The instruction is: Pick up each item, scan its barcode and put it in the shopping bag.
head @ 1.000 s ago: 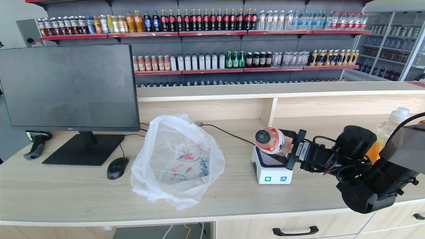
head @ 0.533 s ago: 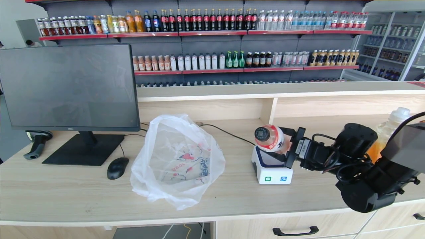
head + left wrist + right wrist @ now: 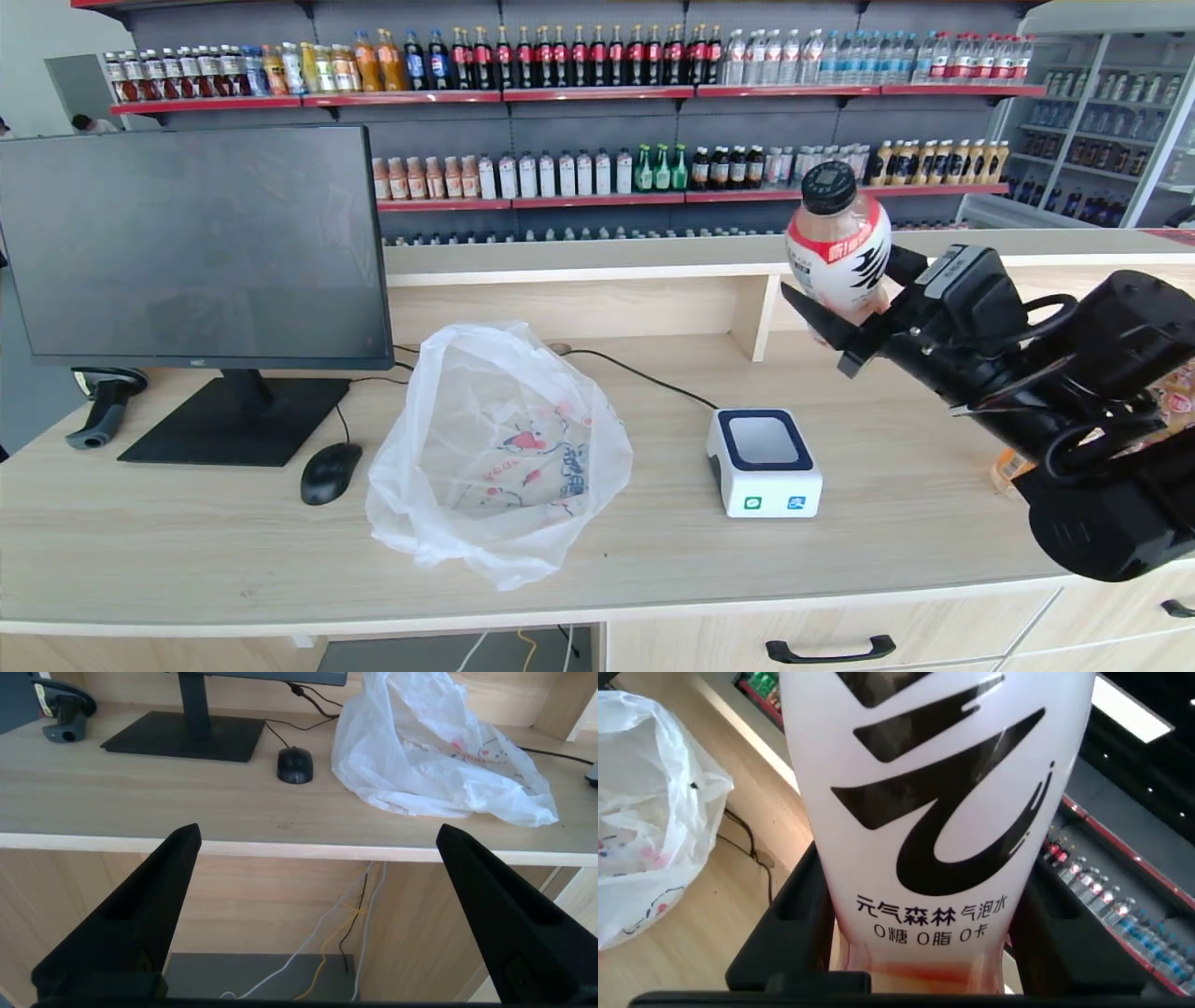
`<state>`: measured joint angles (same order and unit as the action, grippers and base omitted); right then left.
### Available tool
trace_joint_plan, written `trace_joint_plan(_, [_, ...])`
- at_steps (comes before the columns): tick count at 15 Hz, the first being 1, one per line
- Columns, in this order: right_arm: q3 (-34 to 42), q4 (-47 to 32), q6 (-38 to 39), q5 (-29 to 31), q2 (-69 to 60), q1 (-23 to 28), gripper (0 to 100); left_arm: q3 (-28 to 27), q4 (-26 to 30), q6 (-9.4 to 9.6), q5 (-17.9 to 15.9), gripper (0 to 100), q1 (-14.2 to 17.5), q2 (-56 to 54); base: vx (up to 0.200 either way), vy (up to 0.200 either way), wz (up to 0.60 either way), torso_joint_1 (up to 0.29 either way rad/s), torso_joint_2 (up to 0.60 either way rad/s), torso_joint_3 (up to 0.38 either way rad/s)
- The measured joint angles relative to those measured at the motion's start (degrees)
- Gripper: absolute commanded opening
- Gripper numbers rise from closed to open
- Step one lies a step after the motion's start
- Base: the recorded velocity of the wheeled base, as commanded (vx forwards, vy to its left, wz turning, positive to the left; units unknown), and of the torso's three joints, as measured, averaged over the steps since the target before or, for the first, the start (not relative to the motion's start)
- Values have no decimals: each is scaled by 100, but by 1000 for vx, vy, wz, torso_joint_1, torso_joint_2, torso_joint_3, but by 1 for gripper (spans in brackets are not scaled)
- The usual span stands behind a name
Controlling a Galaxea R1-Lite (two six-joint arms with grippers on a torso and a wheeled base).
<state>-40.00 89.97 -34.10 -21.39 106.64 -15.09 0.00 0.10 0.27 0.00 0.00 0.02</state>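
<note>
Bottle (image 3: 837, 250) upright, clamped in right jaws above counter (image 3: 187, 551); left jaws apart, facing bag (image 3: 439, 751).

Light wood counter (image 3: 187, 560), dark monitor (image 3: 191, 243) at 9 o'clock, red-edged drink shelves (image 3: 597, 93) at 12, glass cooler (image 3: 1092, 121) around 2.

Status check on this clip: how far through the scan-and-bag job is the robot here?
Done: the black-capped bottle is picked up, and a second ago it lay over the scanner, so the scan looks attempted. In hand: the right gripper holds it upright, lifted right of the scanner. Left: dropping it into the shopping bag, then the orange drink bottle behind the right arm.
</note>
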Motion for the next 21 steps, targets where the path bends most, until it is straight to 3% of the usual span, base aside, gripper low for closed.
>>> trace_joint_plan(3, [20, 9, 1204, 1807, -394, -508, 0, 0, -2, 0, 0, 100, 5, 0, 0, 0, 0, 0, 0, 0])
trace_joint_plan(7, [127, -5, 2666, 2593, -521, -902, 0, 0, 0, 0, 0, 100, 0, 0, 0, 0, 0, 0, 0, 0])
trace_joint_plan(10, [102, 0, 3123, 3182, -457, -981, 0, 0, 0, 6, 0, 100, 0, 0, 0, 0, 0, 0, 0, 0])
trace_joint_plan(19, [233, -5, 3655, 3463, 33, -1013, 0, 0, 0, -17, -2, 100, 0, 0, 0, 0, 0, 0, 0, 0])
trace_joint_plan(21, [268, -6, 3661, 3458, 77, -1065, 0, 0, 0, -17, 0, 100, 0, 0, -200, 0, 0, 5, 2, 0])
